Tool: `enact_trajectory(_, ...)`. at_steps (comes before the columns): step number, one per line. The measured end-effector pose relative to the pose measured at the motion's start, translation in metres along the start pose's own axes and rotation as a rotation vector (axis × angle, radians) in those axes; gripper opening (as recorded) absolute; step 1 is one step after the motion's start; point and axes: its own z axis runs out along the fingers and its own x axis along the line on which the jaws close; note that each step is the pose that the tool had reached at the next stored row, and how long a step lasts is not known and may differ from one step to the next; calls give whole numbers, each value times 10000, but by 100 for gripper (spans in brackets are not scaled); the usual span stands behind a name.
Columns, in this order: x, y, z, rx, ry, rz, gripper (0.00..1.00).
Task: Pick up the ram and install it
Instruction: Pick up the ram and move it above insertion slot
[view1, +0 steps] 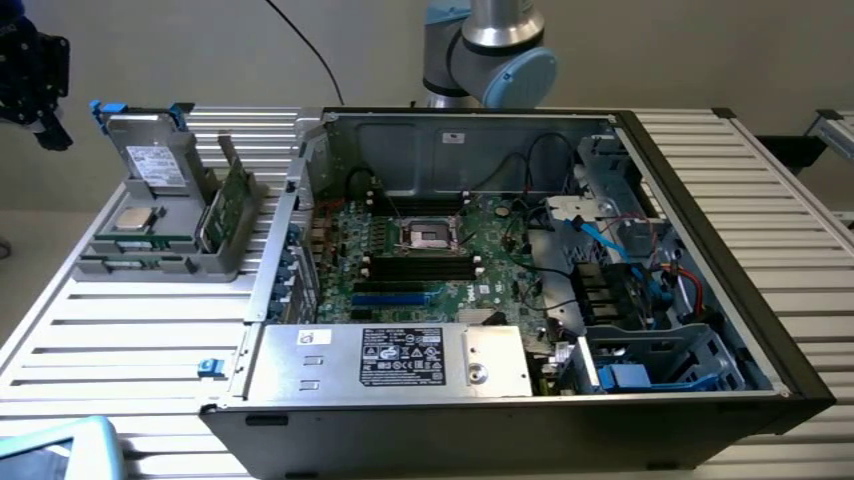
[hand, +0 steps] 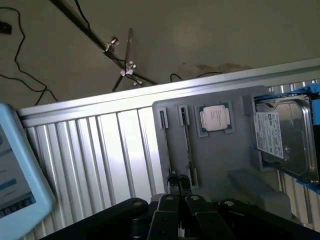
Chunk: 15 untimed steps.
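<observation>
Wrist view: the gripper (hand: 178, 182) is shown with its jaws clenched together and nothing held between them, pointed toward the slotted part of the grey holder (hand: 220, 162). In the exterior view, the ram (view1: 238, 205) is stood on its long edge in that holder, which rests on the bench (view1: 120, 330) at the exterior view's left of the open computer case (view1: 747, 300). The processor (hand: 215, 119) and the drive (hand: 280, 135) are carried in the same holder, with the processor near the ram and the drive further along. The black memory slots (view1: 420, 265) on the motherboard appear unoccupied, so the pick is judged not yet made.

Hazards to be considered:
- With the jaws clenched, a descent onto the ram would strike its top edge. The board could be bent or driven down into the holder.
- The ram is thin and presented edge-on. A small sideways error could cause it to be tipped, or the lightweight holder to be shifted on the bench.
- A grasp placed off-centre could let the stick swing during lifting.
- The memory slots are crowded by cables and the case wall, so snagging or skewed seating is possible
</observation>
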Motion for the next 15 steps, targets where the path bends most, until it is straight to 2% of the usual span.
enact_trajectory(4, 0, 0, 1, 9, 17, -681, 11)
enact_trajectory(11, 0, 0, 1, 9, 19, -702, 12)
enact_trajectory(13, 0, 0, 0, 9, 19, -702, 25)
enact_trajectory(14, 0, 0, 0, 9, 19, -702, 25)
enact_trajectory(15, 0, 0, 0, 9, 19, -702, 31)
